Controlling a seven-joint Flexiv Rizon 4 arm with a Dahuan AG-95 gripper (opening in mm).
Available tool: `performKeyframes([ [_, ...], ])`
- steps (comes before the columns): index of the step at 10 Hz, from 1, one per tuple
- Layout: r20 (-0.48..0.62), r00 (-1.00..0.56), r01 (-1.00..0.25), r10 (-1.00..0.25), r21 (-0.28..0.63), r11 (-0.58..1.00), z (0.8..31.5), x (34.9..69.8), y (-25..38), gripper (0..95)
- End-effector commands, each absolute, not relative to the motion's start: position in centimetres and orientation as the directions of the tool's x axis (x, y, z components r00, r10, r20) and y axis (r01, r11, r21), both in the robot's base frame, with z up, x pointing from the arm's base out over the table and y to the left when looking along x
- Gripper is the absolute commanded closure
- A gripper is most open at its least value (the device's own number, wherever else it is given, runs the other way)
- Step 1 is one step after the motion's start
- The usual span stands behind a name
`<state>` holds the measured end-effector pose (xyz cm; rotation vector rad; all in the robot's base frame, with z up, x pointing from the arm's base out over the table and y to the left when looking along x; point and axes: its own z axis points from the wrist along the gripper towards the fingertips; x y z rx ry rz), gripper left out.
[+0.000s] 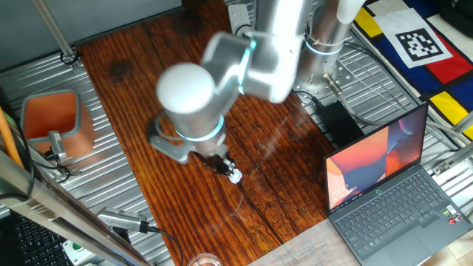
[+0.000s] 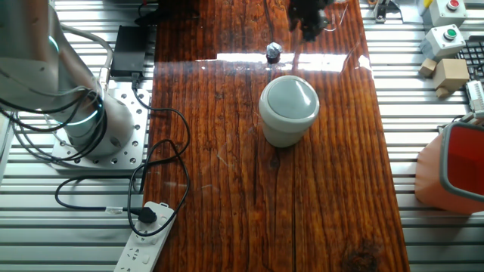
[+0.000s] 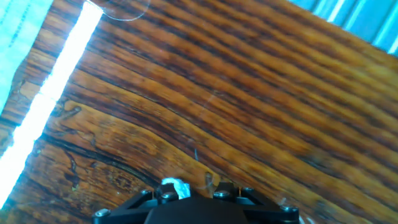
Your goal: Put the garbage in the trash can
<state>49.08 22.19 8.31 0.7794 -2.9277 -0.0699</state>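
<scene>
Lying on the wooden table (image 2: 227,196) just beyond the trash can (image 2: 288,110), the garbage (image 2: 273,51) awaits; the gripper (image 2: 308,21) should descend squarely over it. Its jaws are ordered partly open.

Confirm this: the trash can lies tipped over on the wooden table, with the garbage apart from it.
Wrong: the trash can stands upright on the wooden table, as the other fixed view shows. The garbage is indeed apart from it.
</scene>
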Motion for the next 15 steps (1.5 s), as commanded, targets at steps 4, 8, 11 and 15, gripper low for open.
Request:
performKeyframes([
  [4,0.086,-0.857,-0.501,-0.508,0.091,0.861,5.8,48.1,21.4,57.0],
  [8,0.074,-0.865,-0.487,-0.496,0.12,0.865,4.8,47.3,21.5,38.0],
  [11,0.074,-0.871,-0.477,-0.486,0.119,0.871,4.4,47.3,21.4,57.0],
  [15,0.078,-0.81,-0.571,-0.582,0.127,0.811,4.6,47.3,21.4,57.0],
])
